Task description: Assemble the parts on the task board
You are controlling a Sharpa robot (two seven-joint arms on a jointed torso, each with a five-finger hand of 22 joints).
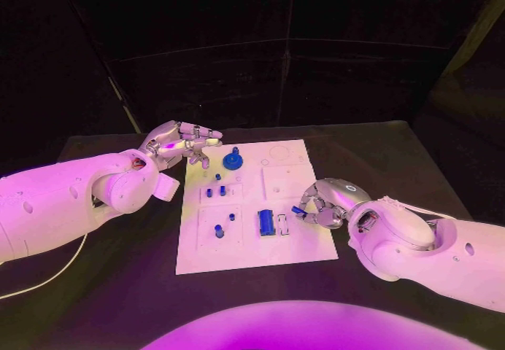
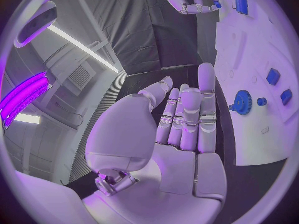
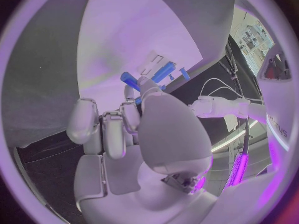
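The white task board [image 1: 300, 244] lies in the middle of the black table. On it stand a blue gear [image 1: 233, 159], several small blue pegs [image 1: 209, 192] and a long blue block [image 1: 266, 222]. My right hand [image 1: 326, 203] is at the board's right edge and pinches a small blue part [image 1: 298, 211] just over the board beside the block. The left wrist view shows that part [image 2: 217, 5] at the right hand's fingertips. My left hand [image 1: 184, 142] hovers at the board's far left corner, near the gear [image 2: 241, 102]; its fingers [image 2: 187, 114] are straight and hold nothing.
Black table [image 1: 400, 160] surrounds the board on all sides, with dark curtain walls behind it. The board's far right part [image 1: 284, 157] carries shallow recesses and no blue pieces. My left arm [image 3: 218, 107] shows across the board in the right wrist view.
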